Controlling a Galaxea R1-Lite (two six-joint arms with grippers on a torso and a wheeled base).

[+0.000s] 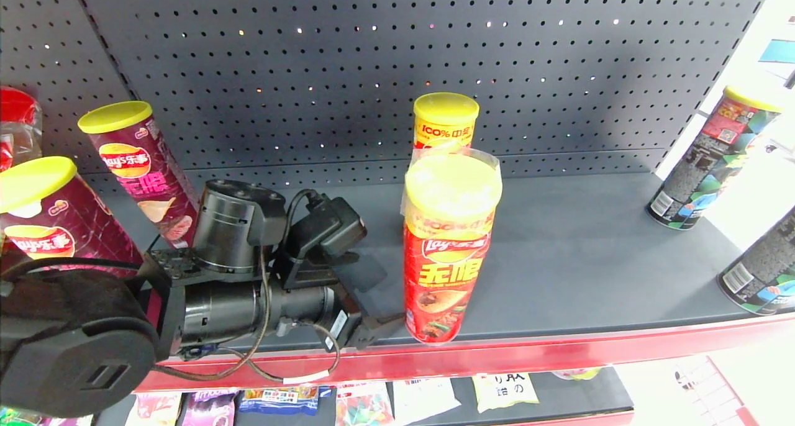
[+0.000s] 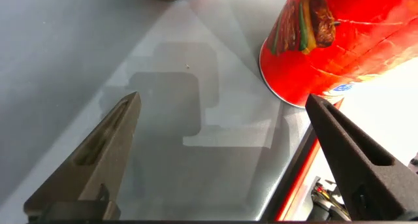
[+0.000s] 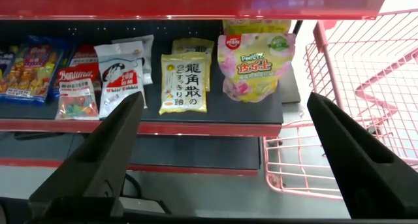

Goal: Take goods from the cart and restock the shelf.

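Note:
A red chips can (image 1: 448, 252) with a yellow lid stands upright near the front edge of the grey shelf (image 1: 571, 258). A second red can (image 1: 445, 122) stands right behind it by the pegboard. My left gripper (image 1: 380, 303) rests low on the shelf just left of the front can's base, open and holding nothing. In the left wrist view the left gripper (image 2: 222, 110) has its fingers spread wide, with the can's base (image 2: 339, 41) just beyond one fingertip (image 2: 320, 113). My right gripper (image 3: 225, 103) hangs open in front of a lower shelf, beside the pink cart (image 3: 366, 87).
Two maroon cans (image 1: 140, 165) stand at the shelf's left, behind my left arm. Two black-and-green cans (image 1: 708, 159) stand at the right end. Bare shelf lies between the red can and those. Snack bags (image 3: 183, 80) lie on the lower shelf.

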